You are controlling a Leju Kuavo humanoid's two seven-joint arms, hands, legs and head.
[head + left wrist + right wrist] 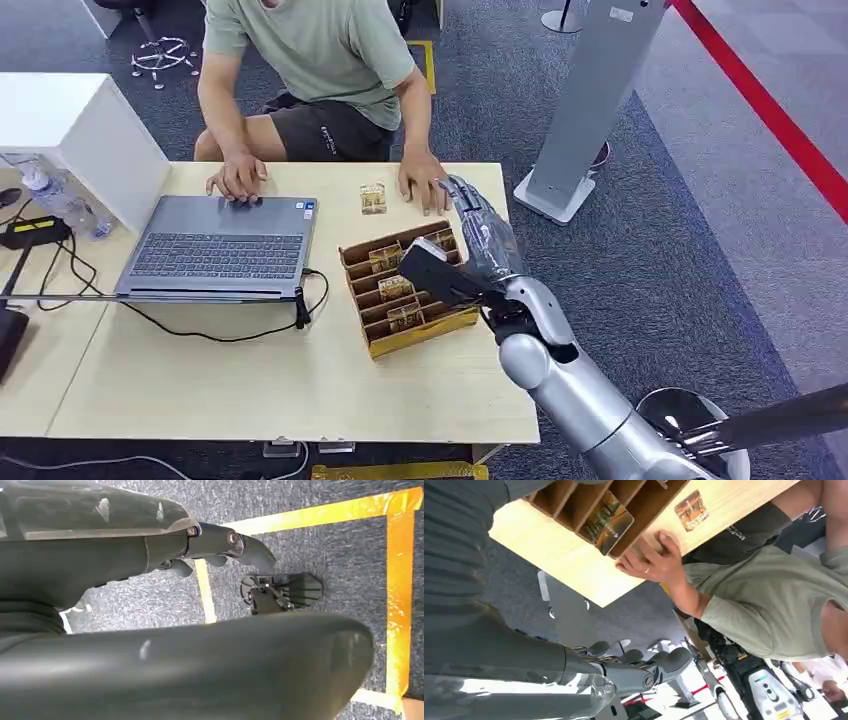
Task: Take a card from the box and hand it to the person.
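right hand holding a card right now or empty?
Empty. The right hand hovers over the box with fingers apart and nothing between them; one card lies on the table by the person's hand.

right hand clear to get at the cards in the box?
Probably yes. The right hand hovers open at the box's far right corner, above the cards; nothing lies between.

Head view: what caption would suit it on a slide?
Right hand hovers empty above the card box; one card lies by the seated person's hand.

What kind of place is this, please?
Probably an office or demo space: a desk with a laptop, grey carpet marked with tape, and a rolling chair base behind the seated person.
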